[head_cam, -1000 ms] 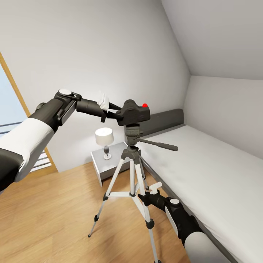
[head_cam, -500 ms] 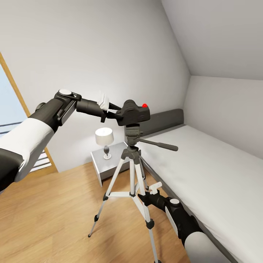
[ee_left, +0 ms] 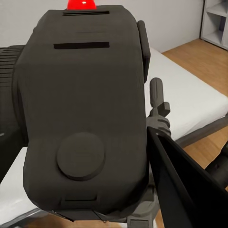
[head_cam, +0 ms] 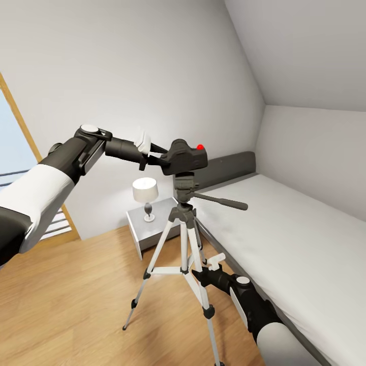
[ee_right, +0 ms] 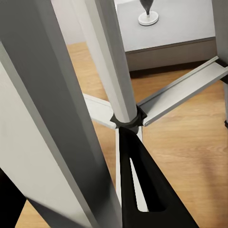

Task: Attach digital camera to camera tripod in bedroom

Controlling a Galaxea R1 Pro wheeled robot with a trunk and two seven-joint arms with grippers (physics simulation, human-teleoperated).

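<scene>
— Black camera body, red button on top: where is the digital camera (head_cam: 185, 158) sitting relative to the camera tripod (head_cam: 184, 244)?

— Right on top of the tripod's black head. My left gripper (head_cam: 158, 158) has it clamped from the window side, fingers closed on the body. In my left wrist view the digital camera (ee_left: 85, 114) looms close, with one dark finger (ee_left: 187, 185) running alongside it and the pan handle (ee_left: 159, 102) poking up behind.

— And your right gripper (head_cam: 206, 272)?

— Low down by the tripod's legs, on the bed side, just beside the centre brace. From my right wrist view I see the silver legs (ee_right: 111, 66), the black collar (ee_right: 127, 124) where the brace arms meet, and one finger (ee_right: 145, 190). Whether it is gripping a leg or hanging slack, I cannot tell.

— What stands around the tripod?

— Behind it, a grey nightstand (head_cam: 147, 229) with a small white lamp (head_cam: 145, 195). To its right, the white bed (head_cam: 295, 239). Under its feet, light wood floor (head_cam: 76, 295).
</scene>
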